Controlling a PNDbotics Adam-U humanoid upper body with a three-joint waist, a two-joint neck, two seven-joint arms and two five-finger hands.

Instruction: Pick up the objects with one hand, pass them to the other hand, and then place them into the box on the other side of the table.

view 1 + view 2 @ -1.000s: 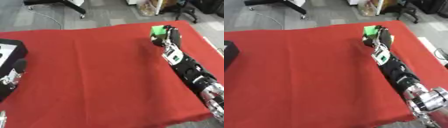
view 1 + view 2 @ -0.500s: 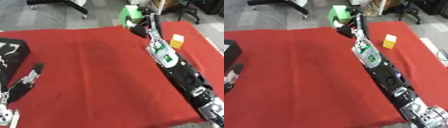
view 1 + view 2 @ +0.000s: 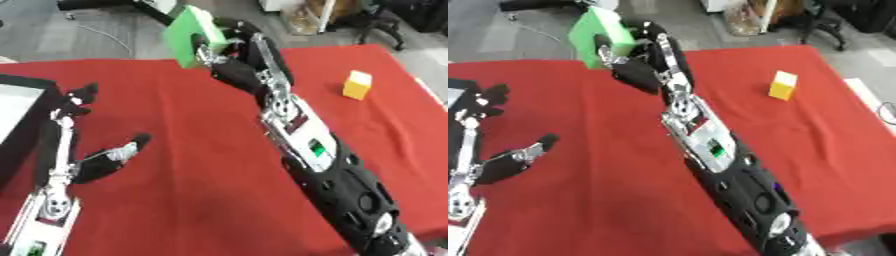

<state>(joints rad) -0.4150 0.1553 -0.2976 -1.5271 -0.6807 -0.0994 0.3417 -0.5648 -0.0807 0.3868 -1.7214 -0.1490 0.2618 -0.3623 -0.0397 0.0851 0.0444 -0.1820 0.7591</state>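
My right hand (image 3: pixel 234 57) is raised over the far middle of the red table (image 3: pixel 192 190), its fingers curled round a green block (image 3: pixel 194 27) held up in the air. My left hand (image 3: pixel 83 150) reaches up from the lower left with bent fingers and thumb spread, holding nothing; it is well short of the green block. A small yellow block (image 3: pixel 357 84) sits on the cloth at the far right. A black box (image 3: pixel 22 125) with a white inside stands at the left edge, partly cut off.
My long black right forearm (image 3: pixel 332 175) crosses the table from the lower right. Beyond the far table edge there is grey floor with a chair base (image 3: pixel 96 4) and cardboard clutter (image 3: pixel 302 20).
My right hand has swung left with the green block, from the far right to above the far middle. The yellow block came into sight. My left hand has lowered and stretched further in.
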